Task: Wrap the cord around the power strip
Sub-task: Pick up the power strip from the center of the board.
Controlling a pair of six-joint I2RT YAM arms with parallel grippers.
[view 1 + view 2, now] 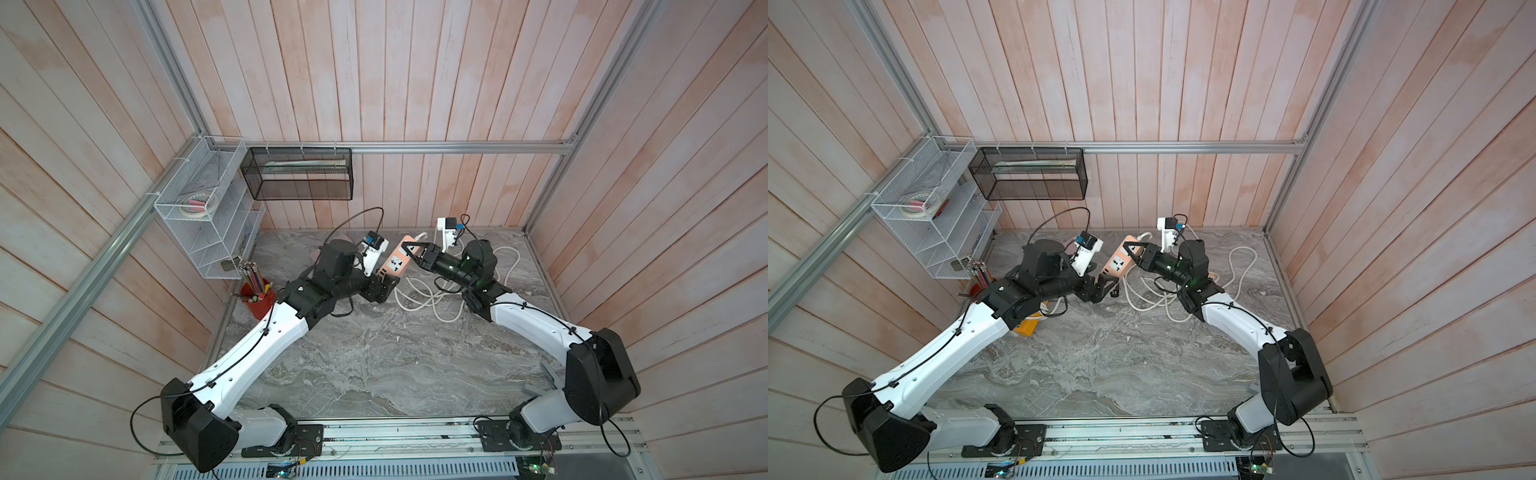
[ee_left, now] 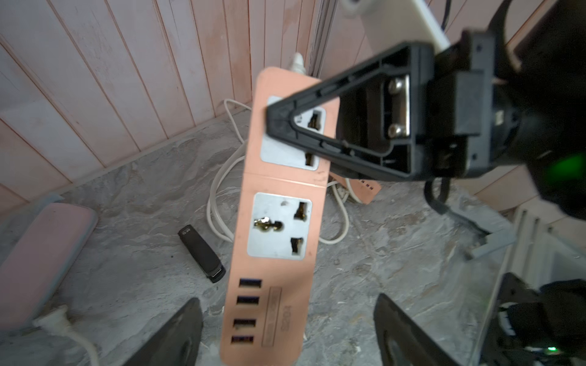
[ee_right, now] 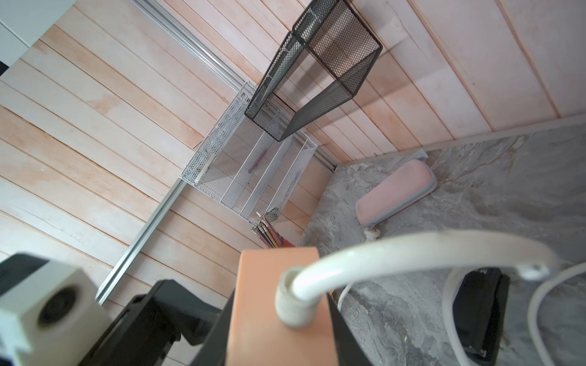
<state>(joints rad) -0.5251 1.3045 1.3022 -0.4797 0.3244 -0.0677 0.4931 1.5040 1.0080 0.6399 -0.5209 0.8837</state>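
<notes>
The right gripper (image 1: pixel 409 250) is clamping the power strip (image 2: pixel 279 190) near its cord (image 3: pixel 412 250), above the table's (image 1: pixel 374 365) back edge, while the strip's long axis is pointing toward the left gripper (image 2: pixel 287 312), jaws apart.

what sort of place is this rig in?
Probably a mocked-up office desk in a test cell: wood-panel walls on aluminium rail, wall-hung mesh organiser, red pencil cup on a marble-look tabletop.
</notes>
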